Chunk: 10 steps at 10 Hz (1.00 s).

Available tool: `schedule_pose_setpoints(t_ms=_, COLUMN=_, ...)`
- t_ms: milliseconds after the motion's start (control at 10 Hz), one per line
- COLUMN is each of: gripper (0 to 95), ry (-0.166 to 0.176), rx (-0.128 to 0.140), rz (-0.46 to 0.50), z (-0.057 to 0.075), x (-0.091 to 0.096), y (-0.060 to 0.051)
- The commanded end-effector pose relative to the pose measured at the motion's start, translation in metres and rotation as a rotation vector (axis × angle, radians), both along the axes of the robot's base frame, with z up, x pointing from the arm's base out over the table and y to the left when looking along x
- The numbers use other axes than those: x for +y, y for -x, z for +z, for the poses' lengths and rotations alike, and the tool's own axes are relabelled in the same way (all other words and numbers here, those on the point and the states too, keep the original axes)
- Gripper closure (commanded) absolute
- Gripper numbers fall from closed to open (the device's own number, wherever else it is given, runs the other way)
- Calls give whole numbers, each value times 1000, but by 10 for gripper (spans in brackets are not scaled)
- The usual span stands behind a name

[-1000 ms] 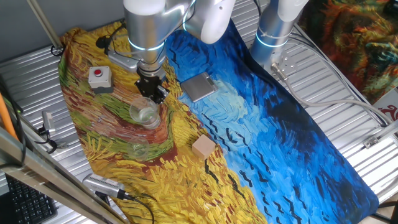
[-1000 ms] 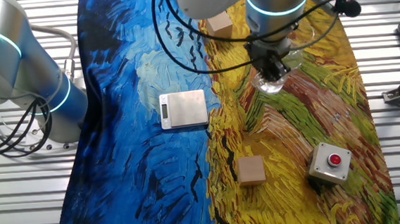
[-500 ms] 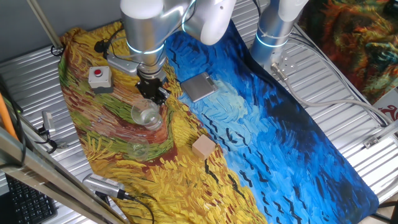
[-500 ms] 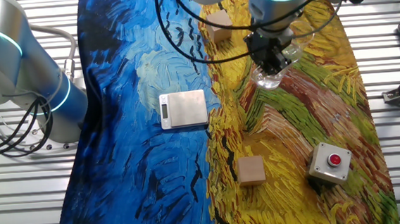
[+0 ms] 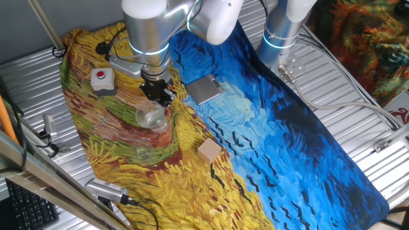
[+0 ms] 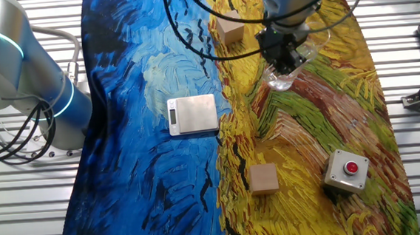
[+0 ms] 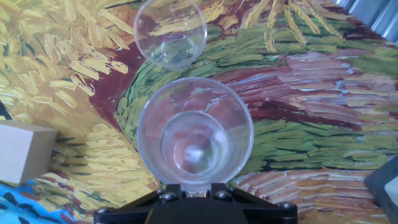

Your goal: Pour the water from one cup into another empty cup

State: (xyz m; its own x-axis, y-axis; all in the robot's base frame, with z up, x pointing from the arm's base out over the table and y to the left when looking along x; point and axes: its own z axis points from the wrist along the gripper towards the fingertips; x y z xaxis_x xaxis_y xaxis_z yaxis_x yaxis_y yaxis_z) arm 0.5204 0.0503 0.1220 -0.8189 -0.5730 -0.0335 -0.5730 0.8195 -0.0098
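- The ridged metal desk [image 5: 358, 96] fills each fixed view, and a painted cloth [image 5: 268, 134] lies over it, blue toward the right of one fixed view and yellow toward the left, giving the clear cups a busy backdrop that makes them hard to pick out.
- The silver robot arm [image 5: 150, 32] comes down from the top edge of that view over the yellow part, placed there, I judge, because both cups are on that side.
- A flat silver rectangular scale [image 5: 204, 88] lies near the centre top, a grey box with a red button [image 5: 102, 79] sits at the upper left, and a tan wooden cube [image 5: 209, 151] rests below centre; a second such cube [image 6: 265, 178] shows in the other fixed view. All are apart from the cups.
- The black two-finger end effector [image 5: 156, 94] is clamped on the larger clear tumbler [image 5: 150, 119], gripping it at the near rim, as the hand view shows at its bottom edge [image 7: 194, 193]. The tumbler [image 7: 195, 135] appears lifted off the cloth and about upright, likely to keep the water in while it travels.
- The water [image 7: 189, 152] is only a faint glint at the tumbler's base.
- The smaller, shorter clear cup [image 7: 170, 31] stands on the yellow cloth, in the upper left of the hand view, just beyond the tumbler's rim [image 5: 144, 153]. No pouring tilt shows yet.
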Motion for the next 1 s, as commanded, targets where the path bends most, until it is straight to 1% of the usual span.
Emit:
schedule_pose_setpoints(t_ms=100, gripper=950, ry=2, rx=8, rz=2, z=1, x=2, y=-5)
schedule_pose_setpoints(t_ms=300, gripper=950, ry=2, rx=20, rz=-1, z=4, x=5, y=-12)
schedule_pose_setpoints(t_ms=400, gripper=950, ry=3, rx=19, rz=1, z=6, x=6, y=-15)
schedule_pose_setpoints(t_ms=600, gripper=950, ry=3, rx=23, rz=4, z=7, x=8, y=-18)
schedule_pose_setpoints(t_ms=700, gripper=950, ry=-1, rx=18, rz=3, z=8, x=9, y=-20)
schedule_pose_setpoints(t_ms=1000, gripper=950, ry=1, rx=21, rz=3, z=11, x=12, y=-24)
